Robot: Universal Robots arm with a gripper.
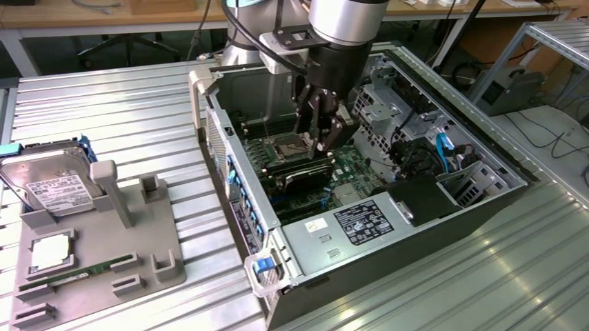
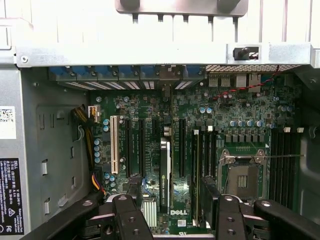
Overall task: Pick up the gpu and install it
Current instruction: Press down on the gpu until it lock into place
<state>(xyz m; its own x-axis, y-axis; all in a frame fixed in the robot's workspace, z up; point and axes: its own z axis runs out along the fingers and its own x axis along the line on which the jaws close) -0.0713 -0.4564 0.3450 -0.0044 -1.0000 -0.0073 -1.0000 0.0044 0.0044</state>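
While tool (image 1: pixel 322 138) hangs open, gpu (image 1: pixel 304 178) sits on motherboard (image 1: pixel 354 179).

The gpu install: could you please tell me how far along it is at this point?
Done: the gpu is off the grey holder tray and stands edge-on in a motherboard slot inside the computer case. In hand: nothing; the claw hangs open just above the card, a finger on either side. Left: full seating cannot be confirmed from here.
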